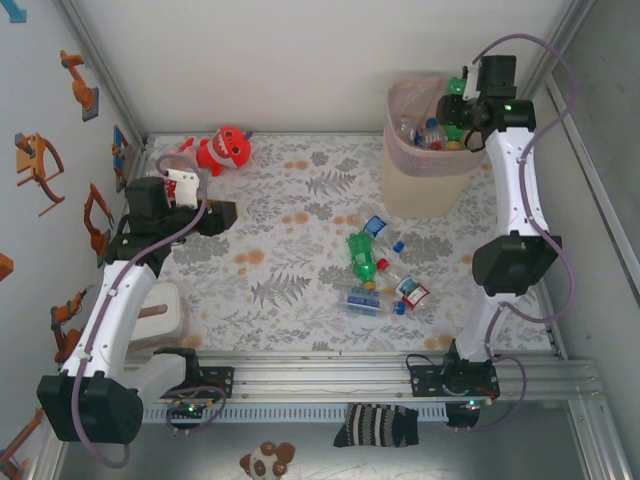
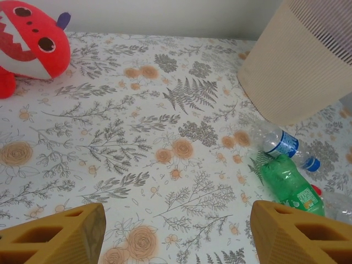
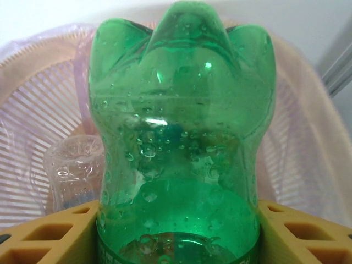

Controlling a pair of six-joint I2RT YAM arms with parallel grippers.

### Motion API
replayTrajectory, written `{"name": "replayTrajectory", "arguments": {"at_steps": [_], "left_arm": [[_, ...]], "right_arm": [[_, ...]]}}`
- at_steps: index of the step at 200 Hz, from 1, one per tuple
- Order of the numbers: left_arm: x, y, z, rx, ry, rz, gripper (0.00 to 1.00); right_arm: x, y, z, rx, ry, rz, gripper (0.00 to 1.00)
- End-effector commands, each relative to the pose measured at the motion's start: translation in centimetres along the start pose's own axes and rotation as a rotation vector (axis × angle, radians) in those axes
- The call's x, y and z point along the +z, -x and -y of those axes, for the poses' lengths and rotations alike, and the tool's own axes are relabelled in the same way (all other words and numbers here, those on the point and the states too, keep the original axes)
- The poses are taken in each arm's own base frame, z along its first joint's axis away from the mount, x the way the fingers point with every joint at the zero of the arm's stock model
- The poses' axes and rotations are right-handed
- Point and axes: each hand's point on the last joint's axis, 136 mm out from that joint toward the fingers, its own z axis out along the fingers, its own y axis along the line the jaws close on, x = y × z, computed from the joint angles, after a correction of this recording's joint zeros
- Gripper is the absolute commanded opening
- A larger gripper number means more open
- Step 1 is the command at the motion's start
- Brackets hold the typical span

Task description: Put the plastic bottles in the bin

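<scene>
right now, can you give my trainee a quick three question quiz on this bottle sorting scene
1. True or false: the right end effector grips a green bottle above the bin.
2. Pick one: the left end effector holds A a cup, B nothing, C a brown bottle.
3. Fill in: a clear bottle already lies ___ the bin.

Key: 1 true; 2 B; 3 inside.

No legible text anywhere, bottle labels (image 2: 283, 144) too small and blurred to read
</scene>
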Motion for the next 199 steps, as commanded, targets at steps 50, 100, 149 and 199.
{"name": "replayTrajectory", "arguments": {"at_steps": [50, 100, 149, 199], "left_arm": [[0.1, 0.2, -0.6, 0.01, 0.004, 0.006, 0.69], [0.1, 0.3, -0.6, 0.006, 0.003, 0.008, 0.69], [0.0, 0.5, -0.6, 0.005, 0.001, 0.014, 0.69], [-0.1, 0.7, -0.5, 0.001, -0.006, 0.02, 0.69]], "right_arm": [[6.4, -6.1, -0.4, 0.037, 0.069, -0.182, 0.62], [7.2, -7.1, -0.4, 0.064, 0.075, -0.211, 0.7], [3.6, -4.2, -1.0, 0.068, 0.089, -0.128, 0.74], [-0.8, -1.9, -1.5, 0.059, 0.102, -0.05, 0.78]]}}
